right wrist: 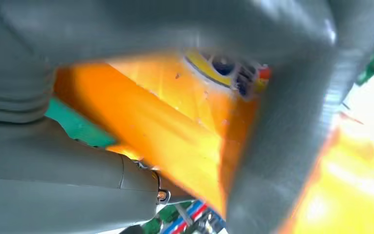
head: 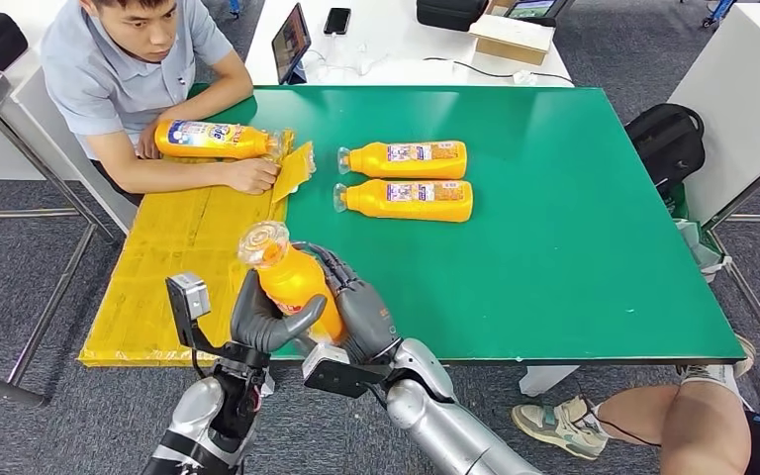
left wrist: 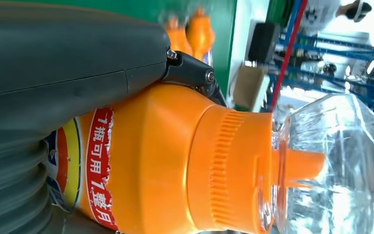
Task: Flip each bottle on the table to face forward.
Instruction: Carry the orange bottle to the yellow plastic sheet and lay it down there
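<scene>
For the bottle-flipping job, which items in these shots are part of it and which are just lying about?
Part of the job:
- held bottle, gripped by left hand
- two bottles lying on the green table: far bottle, near bottle
- person's bottle on the cardboard sheet

Lying about:
- tablet
- phone
- black backpack

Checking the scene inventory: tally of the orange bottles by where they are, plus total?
Lying on the green table: 2, far bottle and near bottle
Held by left hand: 1, held bottle
Under the person's hand: 1, labelled bottle
Total: 4
</scene>
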